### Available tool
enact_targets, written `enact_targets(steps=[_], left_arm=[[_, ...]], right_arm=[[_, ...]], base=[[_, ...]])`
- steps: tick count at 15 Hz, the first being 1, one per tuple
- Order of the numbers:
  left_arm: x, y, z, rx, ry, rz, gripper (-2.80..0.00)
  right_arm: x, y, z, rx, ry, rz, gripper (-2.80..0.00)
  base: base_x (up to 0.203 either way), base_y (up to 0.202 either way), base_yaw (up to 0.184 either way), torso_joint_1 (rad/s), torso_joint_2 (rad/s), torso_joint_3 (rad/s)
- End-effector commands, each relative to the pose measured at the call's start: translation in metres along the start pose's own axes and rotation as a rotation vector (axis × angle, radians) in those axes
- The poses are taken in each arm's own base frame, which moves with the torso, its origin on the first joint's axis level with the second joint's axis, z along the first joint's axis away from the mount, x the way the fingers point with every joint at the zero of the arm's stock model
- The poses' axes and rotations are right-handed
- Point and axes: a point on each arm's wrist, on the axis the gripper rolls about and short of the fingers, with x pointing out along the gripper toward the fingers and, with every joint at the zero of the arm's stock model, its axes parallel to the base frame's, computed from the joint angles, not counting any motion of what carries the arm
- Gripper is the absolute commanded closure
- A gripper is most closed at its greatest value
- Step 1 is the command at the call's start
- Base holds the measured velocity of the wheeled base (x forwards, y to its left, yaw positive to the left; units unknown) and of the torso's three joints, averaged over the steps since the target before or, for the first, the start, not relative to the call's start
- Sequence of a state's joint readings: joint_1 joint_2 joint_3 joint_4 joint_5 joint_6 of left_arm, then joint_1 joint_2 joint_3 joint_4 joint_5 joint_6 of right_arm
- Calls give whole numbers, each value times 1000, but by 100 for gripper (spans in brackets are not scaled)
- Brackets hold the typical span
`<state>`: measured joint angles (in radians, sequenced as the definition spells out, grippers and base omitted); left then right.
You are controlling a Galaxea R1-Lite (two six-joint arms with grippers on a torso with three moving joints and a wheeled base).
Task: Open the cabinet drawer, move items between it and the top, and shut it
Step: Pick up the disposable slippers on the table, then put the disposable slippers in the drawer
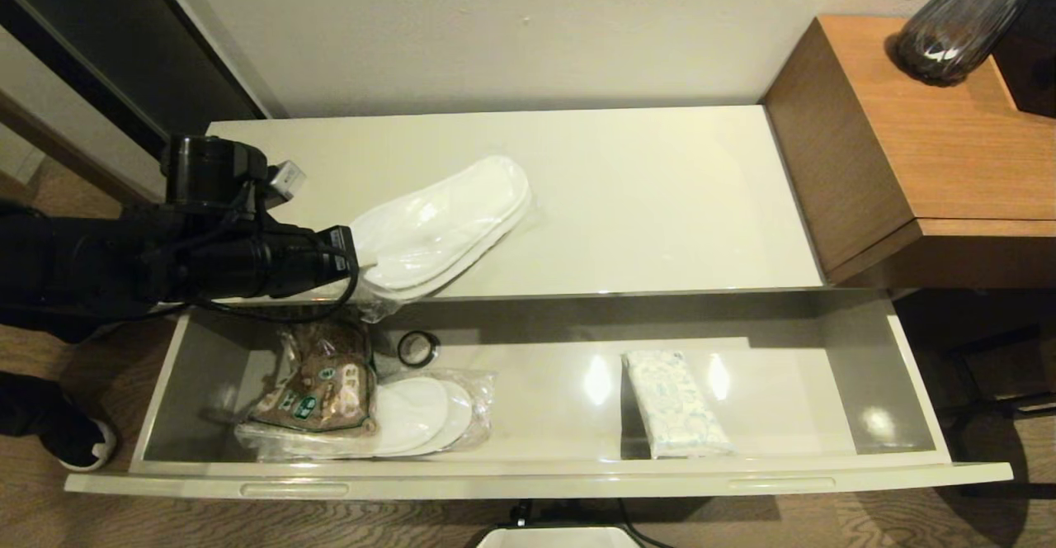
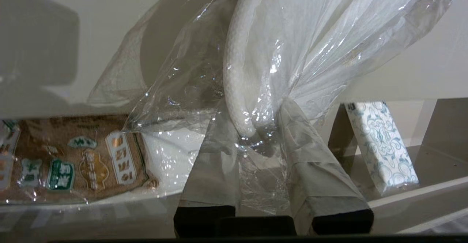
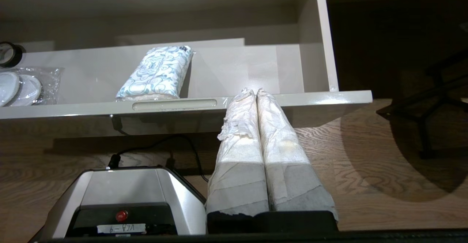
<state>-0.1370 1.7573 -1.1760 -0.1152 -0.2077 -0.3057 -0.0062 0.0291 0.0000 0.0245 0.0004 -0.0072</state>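
Note:
The cabinet drawer (image 1: 536, 478) stands pulled fully out. A wrapped pair of white slippers (image 1: 445, 222) lies slanted on the top (image 1: 660, 201), its near end over the front edge. My left gripper (image 1: 363, 271) is shut on that end; in the left wrist view the slippers (image 2: 292, 34) and their clear wrap are pinched in the left gripper (image 2: 254, 113). A second slipper pair (image 1: 417, 416) lies in the drawer's left part. The tissue pack (image 1: 676, 403) lies right of the middle. My right gripper (image 3: 252, 91) is shut and empty, low in front of the drawer front (image 3: 310, 98).
A brown printed packet (image 1: 318, 383) lies on the drawer's slippers, a small black ring (image 1: 417, 348) behind them. A higher orange-brown wooden unit (image 1: 932, 135) with a dark glass vase (image 1: 965, 20) borders the top on the right. The robot base (image 3: 128, 195) sits below the drawer.

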Motion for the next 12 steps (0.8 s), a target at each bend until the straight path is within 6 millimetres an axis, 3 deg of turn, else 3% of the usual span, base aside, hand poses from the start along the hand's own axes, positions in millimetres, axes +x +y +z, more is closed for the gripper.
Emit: enact_targets(steps=[1, 8, 12], left_arm=[[-13, -1, -3, -5, -6, -3, 0], [-79, -13, -14, 6, -69, -34, 0], [-112, -17, -32, 12, -73, -47, 0]], right_arm=[[0, 0, -1, 0, 5, 1, 0], [0, 0, -1, 0, 5, 1, 0], [0, 0, -1, 0, 5, 1, 0]], base=[[0, 0, 0, 0, 0, 0], [0, 0, 0, 0, 0, 0], [0, 0, 0, 0, 0, 0]])
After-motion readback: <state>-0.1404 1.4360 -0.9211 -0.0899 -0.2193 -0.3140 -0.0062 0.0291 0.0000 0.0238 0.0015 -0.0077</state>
